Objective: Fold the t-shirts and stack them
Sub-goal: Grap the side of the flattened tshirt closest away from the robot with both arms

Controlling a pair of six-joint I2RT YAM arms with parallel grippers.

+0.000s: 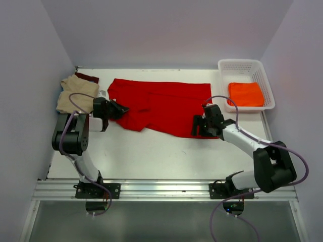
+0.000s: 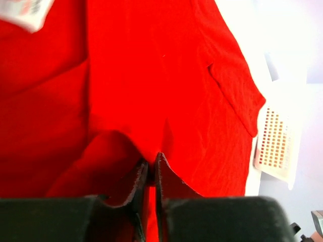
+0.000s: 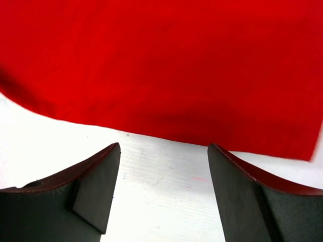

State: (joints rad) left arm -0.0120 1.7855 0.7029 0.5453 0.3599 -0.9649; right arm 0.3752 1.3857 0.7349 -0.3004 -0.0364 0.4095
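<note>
— Progress so far, as you judge it?

— Partway, I'd say. A tan shirt (image 1: 75, 93) sits folded in the far left corner of the table (image 1: 151, 156), with a dark maroon shirt (image 1: 88, 77) showing from under its far side. That looks like a stack begun. An orange shirt (image 1: 246, 94) lies folded in the white basket (image 1: 242, 64) at the far right corner.

— And the red shirt (image 1: 161, 103)?

— Spread wide across the middle, toward the far edge, rumpled at its left end, its white neck label (image 2: 25, 12) showing. It is not yet a neat packet, so the folding and stacking are left.

— The pincers?

— The left pincer (image 2: 151, 159) is at the shirt's left end, its jaws almost together with red cloth pinched between them. The right pincer (image 3: 164, 146) stands wide and released over bare table, just short of the shirt's near hem, holding nothing.

— Anything in the way?

— Little. The tan and maroon pile lies close behind the left arm, so a wide swing there could nudge it. The basket is close beside the right pincer.
</note>
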